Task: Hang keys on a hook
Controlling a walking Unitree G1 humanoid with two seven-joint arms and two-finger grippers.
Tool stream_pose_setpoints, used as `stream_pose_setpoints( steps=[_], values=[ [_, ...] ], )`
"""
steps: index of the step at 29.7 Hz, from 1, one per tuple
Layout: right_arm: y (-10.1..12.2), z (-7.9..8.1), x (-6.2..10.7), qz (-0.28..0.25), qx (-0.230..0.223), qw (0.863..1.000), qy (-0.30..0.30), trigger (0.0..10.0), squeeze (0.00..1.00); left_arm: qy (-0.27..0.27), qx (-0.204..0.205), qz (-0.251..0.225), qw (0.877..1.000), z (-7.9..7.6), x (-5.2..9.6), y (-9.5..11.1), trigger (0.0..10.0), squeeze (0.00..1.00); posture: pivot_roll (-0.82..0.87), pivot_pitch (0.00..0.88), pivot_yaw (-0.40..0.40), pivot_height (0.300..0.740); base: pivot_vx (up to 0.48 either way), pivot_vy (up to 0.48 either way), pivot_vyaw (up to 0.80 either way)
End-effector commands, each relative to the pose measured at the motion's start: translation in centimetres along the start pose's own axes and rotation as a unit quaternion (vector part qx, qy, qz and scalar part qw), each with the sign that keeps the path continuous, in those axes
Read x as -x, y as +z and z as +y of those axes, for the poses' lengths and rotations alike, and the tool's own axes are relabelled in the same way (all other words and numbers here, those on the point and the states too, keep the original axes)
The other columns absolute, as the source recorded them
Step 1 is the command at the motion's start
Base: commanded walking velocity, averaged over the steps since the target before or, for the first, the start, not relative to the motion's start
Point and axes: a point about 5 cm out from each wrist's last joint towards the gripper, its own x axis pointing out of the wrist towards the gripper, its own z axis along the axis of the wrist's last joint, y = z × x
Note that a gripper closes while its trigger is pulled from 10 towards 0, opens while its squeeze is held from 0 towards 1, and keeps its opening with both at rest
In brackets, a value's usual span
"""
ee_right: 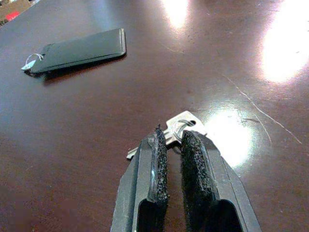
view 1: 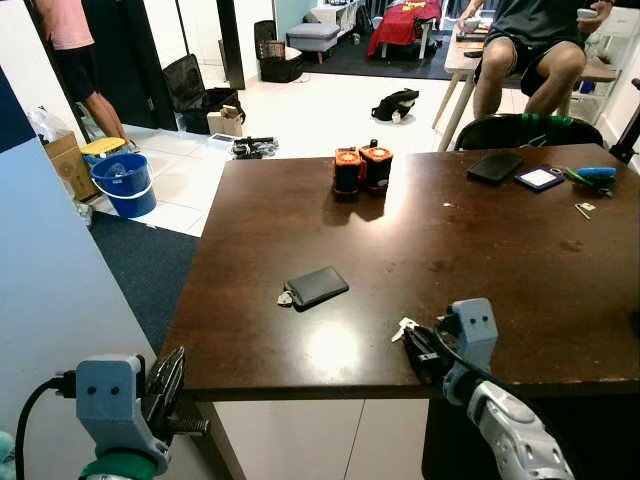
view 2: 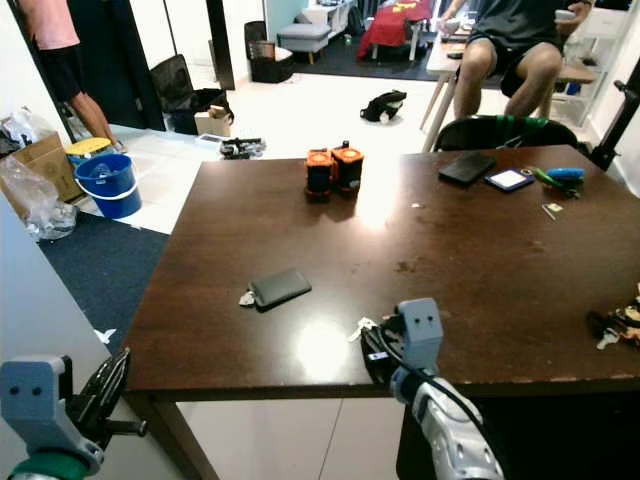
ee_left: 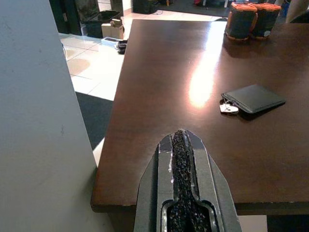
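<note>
Your right gripper is slightly open at the keys near the table's front edge; your left gripper, apparently closed empty, hangs off its front-left corner.

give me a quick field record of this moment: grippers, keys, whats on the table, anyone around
right gripper: low over the near edge of the dark wooden table, fingers slightly open at the keys
left gripper: fingers shut, holding nothing, off the table's near left corner
keys: silver, on a ring, at the tabletop
black wallet: flat, mid-table, small tag at its end
orange-topped containers: a pair, far centre
far right corner: black case, phone
people: one seated beyond the table, one standing far left
hook: none seen
</note>
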Motion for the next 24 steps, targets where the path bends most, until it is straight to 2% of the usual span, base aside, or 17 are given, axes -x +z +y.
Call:
stream_pose_setpoints(
  steps=[1,14,17,20,24],
  values=[
    [-1.9,0.3,0.4,0.042,-0.006,0.999,0.003,10.0,0.00,0.001,-0.002,0.008,1.000,0.2,0.4,-0.1,10.0,0.00,-0.04,0.070,0.151,0.740,0.000,0.000,0.00],
    [-1.8,0.1,0.4,0.040,0.006,0.999,0.002,10.0,0.00,0.002,-0.002,0.008,1.000,0.2,0.5,0.0,10.0,0.00,-0.04,0.078,0.152,0.740,0.000,0.000,0.00],
    [-1.3,-0.3,0.4,0.026,0.003,1.000,-0.012,10.0,0.00,0.002,-0.002,0.007,1.000,0.2,0.5,0.0,10.0,0.00,-0.04,0.081,0.153,0.740,0.000,0.000,0.00],
    [-1.0,-1.2,0.1,0.019,0.006,0.998,-0.058,10.0,0.00,0.002,-0.002,0.008,1.000,0.2,0.4,0.0,10.0,0.00,-0.04,0.081,0.153,0.740,0.000,0.000,0.00],
    [-1.0,-1.4,0.0,0.021,0.007,0.997,-0.068,10.0,0.00,0.002,-0.002,0.008,1.000,0.2,0.4,0.0,10.0,0.00,-0.04,0.081,0.153,0.740,0.000,0.000,0.00]
  ],
)
